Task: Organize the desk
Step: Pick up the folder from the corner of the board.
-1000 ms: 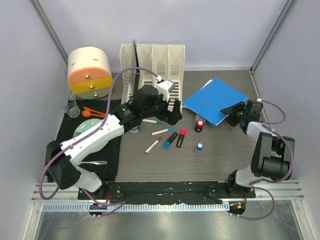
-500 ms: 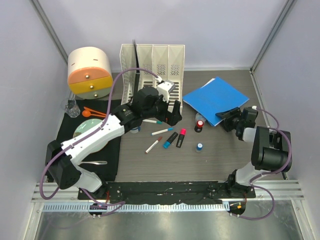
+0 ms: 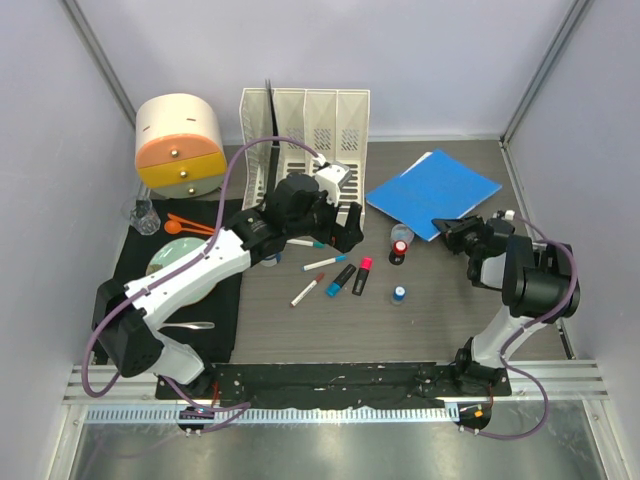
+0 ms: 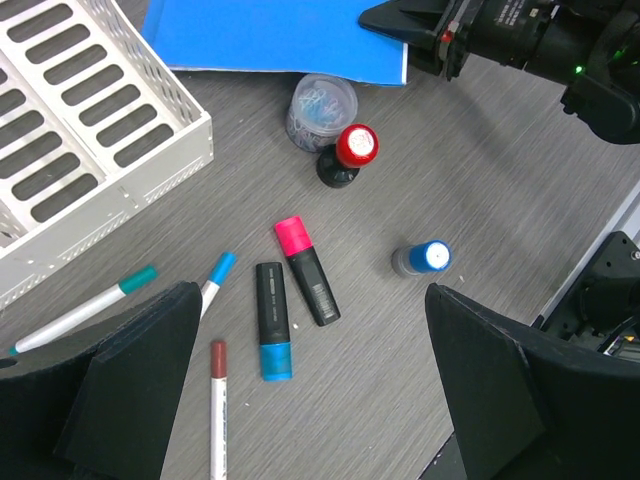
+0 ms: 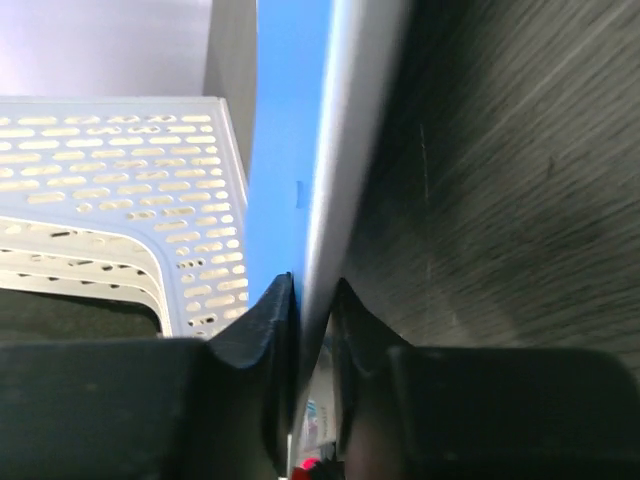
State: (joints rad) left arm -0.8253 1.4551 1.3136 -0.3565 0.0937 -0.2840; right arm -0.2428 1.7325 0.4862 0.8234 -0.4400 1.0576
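Right jaws swung inward, pinching blue folder (image 3: 435, 190) edge on grey desk (image 3: 440, 320); left jaws wide.

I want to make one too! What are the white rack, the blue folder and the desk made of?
The white rack looks like matte moulded plastic, given its even slots. The blue folder seems thin card or plastic: flat, smooth, thin-edged. The desk looks like dark wood-grain laminate with fine streaks.

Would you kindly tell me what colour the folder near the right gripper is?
The folder is blue, clearest in the top external view.
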